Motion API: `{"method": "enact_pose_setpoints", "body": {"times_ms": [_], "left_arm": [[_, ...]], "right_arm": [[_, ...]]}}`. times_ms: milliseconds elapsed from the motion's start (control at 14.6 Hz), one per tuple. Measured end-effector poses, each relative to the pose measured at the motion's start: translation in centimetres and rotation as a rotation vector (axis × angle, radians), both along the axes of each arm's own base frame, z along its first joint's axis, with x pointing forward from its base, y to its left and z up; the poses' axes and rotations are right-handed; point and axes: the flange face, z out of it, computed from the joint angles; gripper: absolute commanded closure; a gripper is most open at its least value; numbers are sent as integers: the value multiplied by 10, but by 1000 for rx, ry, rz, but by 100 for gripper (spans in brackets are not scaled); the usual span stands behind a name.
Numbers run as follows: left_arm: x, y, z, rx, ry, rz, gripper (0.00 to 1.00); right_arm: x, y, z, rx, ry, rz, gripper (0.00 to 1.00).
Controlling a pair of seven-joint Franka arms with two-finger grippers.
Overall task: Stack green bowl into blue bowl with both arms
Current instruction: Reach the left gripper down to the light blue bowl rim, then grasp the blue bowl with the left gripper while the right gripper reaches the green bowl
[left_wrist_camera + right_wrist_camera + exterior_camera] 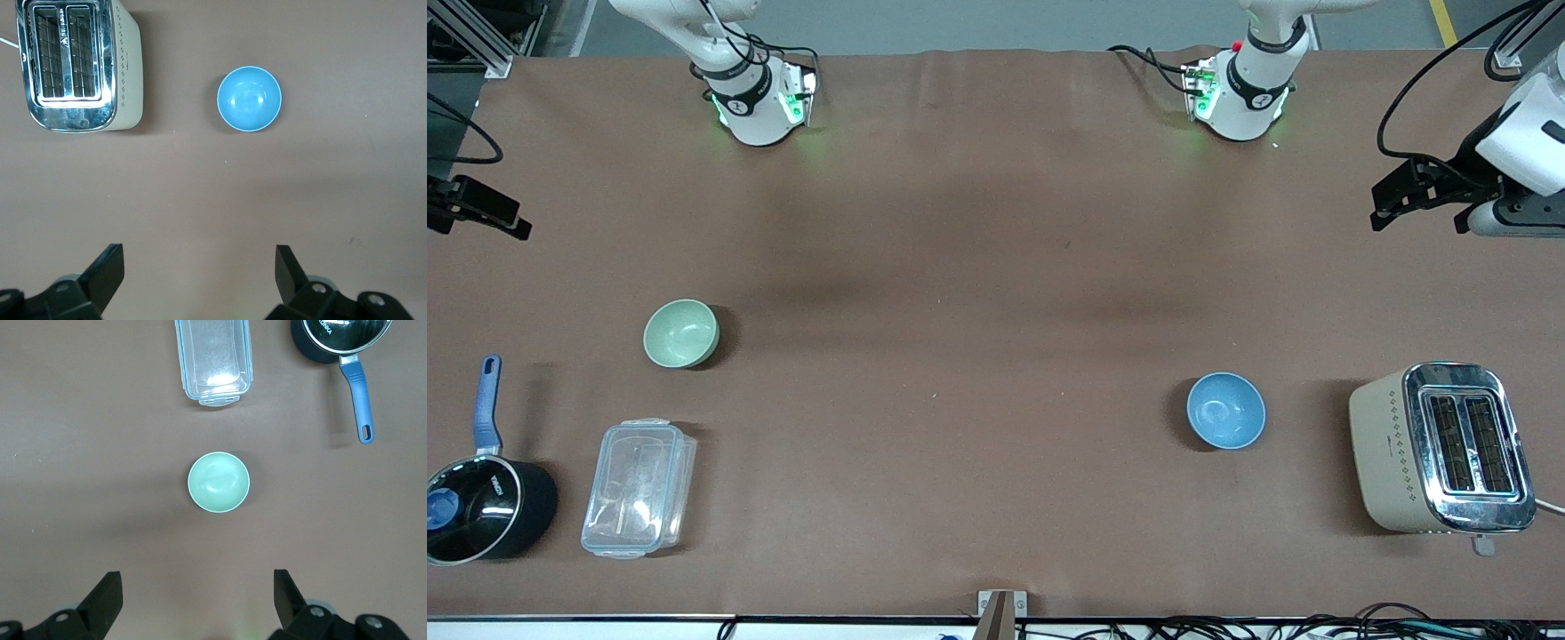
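The pale green bowl (681, 332) stands upright and empty on the brown table toward the right arm's end; it also shows in the right wrist view (219, 482). The sky-blue bowl (1225, 410) stands upright and empty toward the left arm's end, nearer to the front camera than the green bowl; it also shows in the left wrist view (249, 99). My right gripper (197, 580) is open and empty, high over bare table beside the green bowl. My left gripper (200, 257) is open and empty, high over bare table beside the blue bowl. Both hands show in the front view.
A cream and chrome toaster (1440, 447) stands beside the blue bowl at the left arm's end. A clear lidded plastic box (639, 488) and a black pot with a blue handle (480, 502) sit nearer the front camera than the green bowl. The arm bases (751, 98) stand along the table's edge farthest from the front camera.
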Motion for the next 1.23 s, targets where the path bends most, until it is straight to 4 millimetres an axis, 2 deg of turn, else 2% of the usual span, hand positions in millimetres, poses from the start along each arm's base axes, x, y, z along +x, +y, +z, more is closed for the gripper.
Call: {"method": "enact_pose_setpoints", "body": {"times_ms": [342,410,547,615,752,889,957,1094,1231], "left_arm": [[0,-4,-1,0,1,-8,0],[2,-6,-5,0,6,-11,0],[19,-10,-29,-4,30,-17,0],[33,-10,-46,-4,44,-18,0],[65,-13,-94,-7,74,-22,0],[96,-27,-157,-19,83,-36,0],[108,-34,-190,-25,82,-33,0],[126,-44,-254,-37,62,-21,0],[138,-43,-311,-47,49,-12,3]], "right_arm": [[0,0,0,0,0,0,0],[0,0,0,0,0,0,0],[0,0,0,0,0,4,0],[0,0,0,0,-1,12,0],[0,-3,-3,0,3,15,0],[2,-16,-25,2,19,12,0],[4,-23,-49,2,25,22,0],[8,-32,-109,-10,29,35,0],[4,-37,-172,-21,17,34,0]]}}
